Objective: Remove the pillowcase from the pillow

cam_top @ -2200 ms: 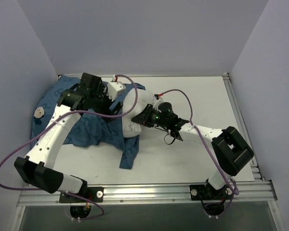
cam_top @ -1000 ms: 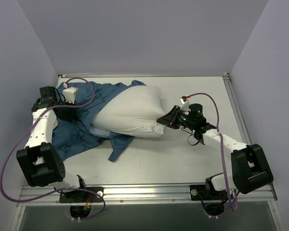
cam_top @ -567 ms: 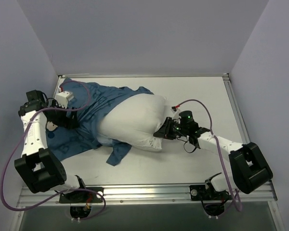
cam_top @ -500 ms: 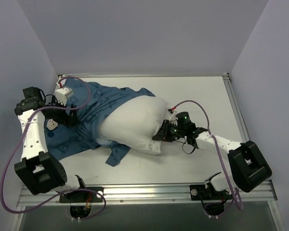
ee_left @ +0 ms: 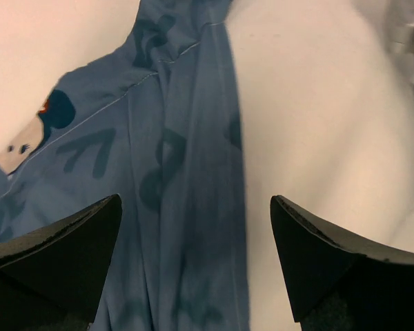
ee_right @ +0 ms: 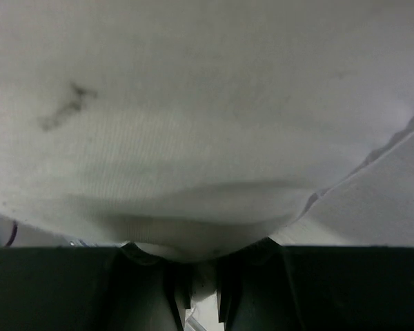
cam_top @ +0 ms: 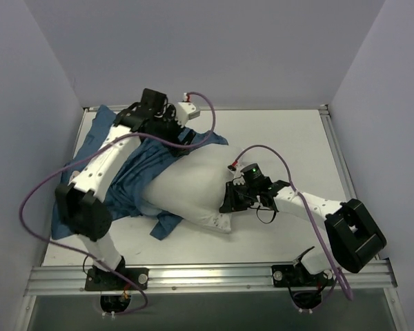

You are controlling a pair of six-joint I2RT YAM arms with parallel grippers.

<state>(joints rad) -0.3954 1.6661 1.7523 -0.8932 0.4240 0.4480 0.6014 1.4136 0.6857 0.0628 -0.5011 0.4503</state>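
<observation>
The plump white pillow (cam_top: 193, 193) lies mid-table, its left part still inside the blue printed pillowcase (cam_top: 127, 172), which spreads to the left. My right gripper (cam_top: 229, 198) is shut on the pillow's right end; in the right wrist view its fingers (ee_right: 196, 296) pinch white fabric of the pillow (ee_right: 193, 103). My left gripper (cam_top: 174, 138) hovers over the far edge where case meets pillow. In the left wrist view it (ee_left: 195, 207) is open and empty above blue pillowcase folds (ee_left: 179, 172), with the bare pillow (ee_left: 317, 124) to the right.
The white table (cam_top: 290, 138) is walled by grey panels at the left, back and right. A metal rail (cam_top: 214, 276) runs along the near edge. Purple cables (cam_top: 34, 207) loop from both arms over the fabric and the table.
My left arm has swung from the far left edge across to the back of the pillow, open. My right gripper has kept hold of the pillow and drawn its end nearer and slightly left.
</observation>
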